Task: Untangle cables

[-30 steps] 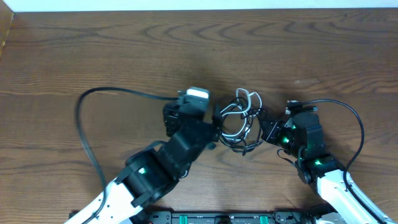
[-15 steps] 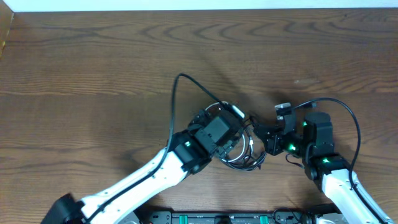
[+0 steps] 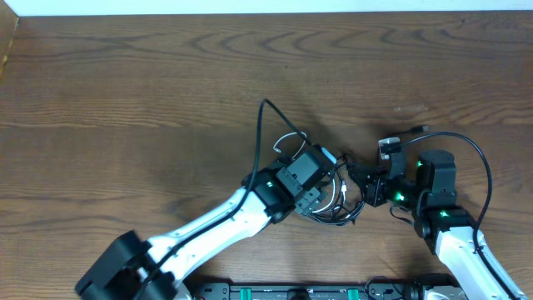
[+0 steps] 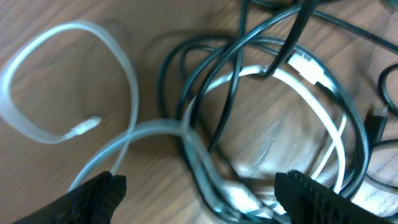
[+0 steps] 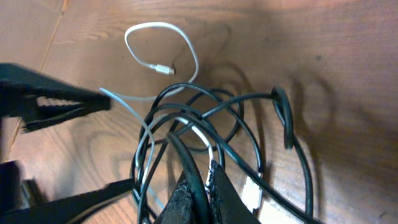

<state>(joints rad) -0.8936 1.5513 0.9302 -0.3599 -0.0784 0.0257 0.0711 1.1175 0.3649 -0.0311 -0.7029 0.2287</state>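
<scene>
Swinging in over the pile, left gripper (image 4: 202,186) now has the cables (image 4: 186,134) between its wide jaws. Right gripper (image 5: 200,183) jaws clamp a black strand. Looks set for a pull-apart.

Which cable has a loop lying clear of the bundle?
The white cable: its loop and plug end lie outside the coil; the black cables are bunched together.

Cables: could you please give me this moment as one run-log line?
left gripper: open over cables | right gripper: shut on black cable | white cable: plug end free | state: tangled
</scene>
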